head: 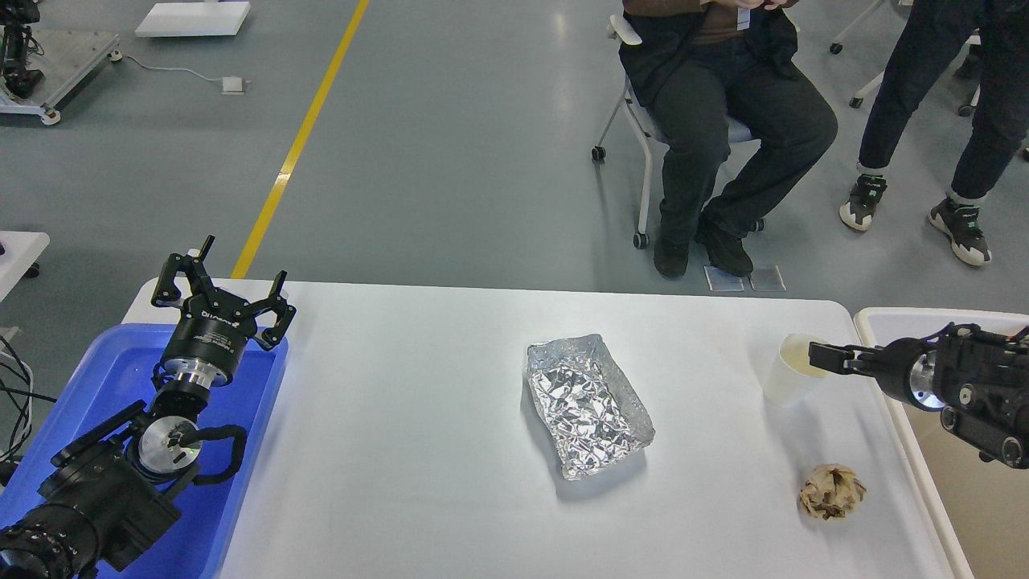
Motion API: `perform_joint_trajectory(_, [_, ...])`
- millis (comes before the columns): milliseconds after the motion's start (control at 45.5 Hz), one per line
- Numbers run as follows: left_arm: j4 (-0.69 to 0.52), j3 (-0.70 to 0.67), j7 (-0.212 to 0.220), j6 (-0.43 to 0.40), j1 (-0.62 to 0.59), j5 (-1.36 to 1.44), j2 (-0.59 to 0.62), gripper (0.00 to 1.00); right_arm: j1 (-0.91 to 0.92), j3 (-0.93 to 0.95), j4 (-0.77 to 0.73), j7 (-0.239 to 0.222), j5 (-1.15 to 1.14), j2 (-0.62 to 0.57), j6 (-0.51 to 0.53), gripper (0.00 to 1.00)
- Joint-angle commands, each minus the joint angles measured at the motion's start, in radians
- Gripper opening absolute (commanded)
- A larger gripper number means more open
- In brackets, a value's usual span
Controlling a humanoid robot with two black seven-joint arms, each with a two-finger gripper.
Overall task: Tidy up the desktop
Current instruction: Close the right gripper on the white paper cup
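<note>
The white desktop [418, 450] holds a crumpled foil tray [587, 404] at the middle, a white paper cup [792, 368] at the right, and a crumpled brown paper ball [831, 491] near the front right. My left gripper [221, 281] is open and empty above the far end of the blue tray [104, 378]. My right gripper [824, 354] reaches in from the right, its tip over the cup's rim. It is seen edge-on, so its fingers cannot be told apart.
A cream-white rimmed bin [892, 322] stands off the desktop's right edge, under my right arm. A seated person [723, 121] and a standing person [949, 104] are beyond the far edge. A yellow floor line [297, 145] runs at the back left.
</note>
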Motion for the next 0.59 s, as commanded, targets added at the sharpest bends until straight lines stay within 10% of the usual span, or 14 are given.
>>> perform_joint_trajectory(0, [0.0,0.0,0.0,0.0,0.0,0.0,0.0,1.0,-0.02,0.007,-0.016,0.0,0.001,0.025,-0.006,1.0])
perform_joint_trajectory(242, [0.0,0.0,0.0,0.0,-0.001,0.0,0.0,1.0,-0.048,0.038,-0.018,0.0,0.001,0.035,-0.008,1.0])
perform_joint_trajectory(571, [0.0,0.0,0.0,0.0,0.0,0.0,0.0,1.0,-0.057,0.046,-0.019,0.0,-0.001,0.035,-0.007,0.56])
